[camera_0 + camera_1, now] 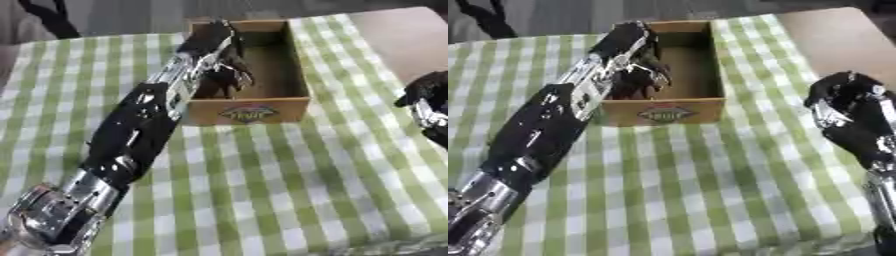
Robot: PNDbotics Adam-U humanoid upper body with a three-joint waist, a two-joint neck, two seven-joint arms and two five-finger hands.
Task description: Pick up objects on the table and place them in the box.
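The cardboard box (293,60) stands at the far middle of the table, with a printed label on its front wall. My left arm reaches up from the lower left, and my left hand (229,70) hangs inside the box over its left half, fingers pointing forward. The dark shapes below it blend with the box floor, so I cannot tell whether anything lies there. My right hand (846,102) hovers above the table's right edge, apart from the box. No loose object shows on the cloth.
A green and white checked cloth (289,175) covers the table. A bare brown surface (833,35) lies beyond the cloth at the far right. Dark legs of some stand (48,17) show at the far left.
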